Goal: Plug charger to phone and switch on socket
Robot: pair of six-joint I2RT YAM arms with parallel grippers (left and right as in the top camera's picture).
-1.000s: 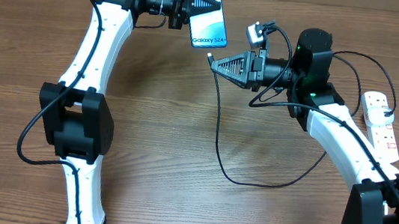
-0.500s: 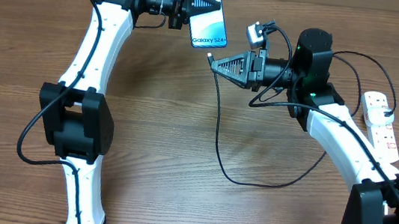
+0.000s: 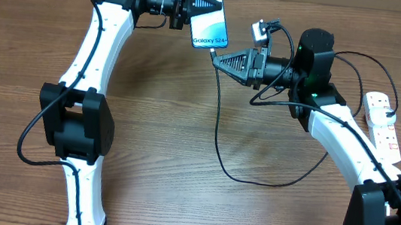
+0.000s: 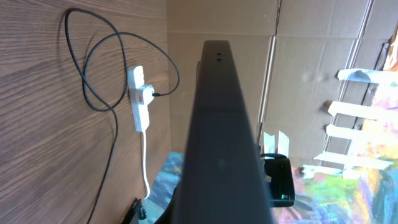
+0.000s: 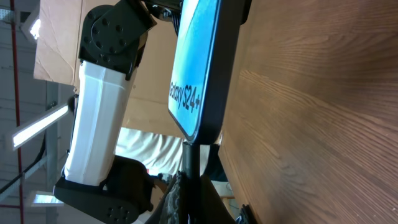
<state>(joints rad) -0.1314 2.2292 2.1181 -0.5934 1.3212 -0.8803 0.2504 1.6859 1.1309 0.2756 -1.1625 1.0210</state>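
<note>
I've got L gripper (image 3: 207,4) fingers clamped on phone (image 3: 208,31), held up near table (image 3: 164,169) far edge. R gripper (image 3: 218,58) pinched shut on charger (image 3: 218,122) tip, touching phone's bottom edge. The socket (image 3: 381,124) lies at right edge.

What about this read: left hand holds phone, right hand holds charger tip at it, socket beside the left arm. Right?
One error: the socket lies beside the right arm, not the left; the overhead view shows it. The left hand holds the phone, the right hand holds the charger tip at it.
</note>
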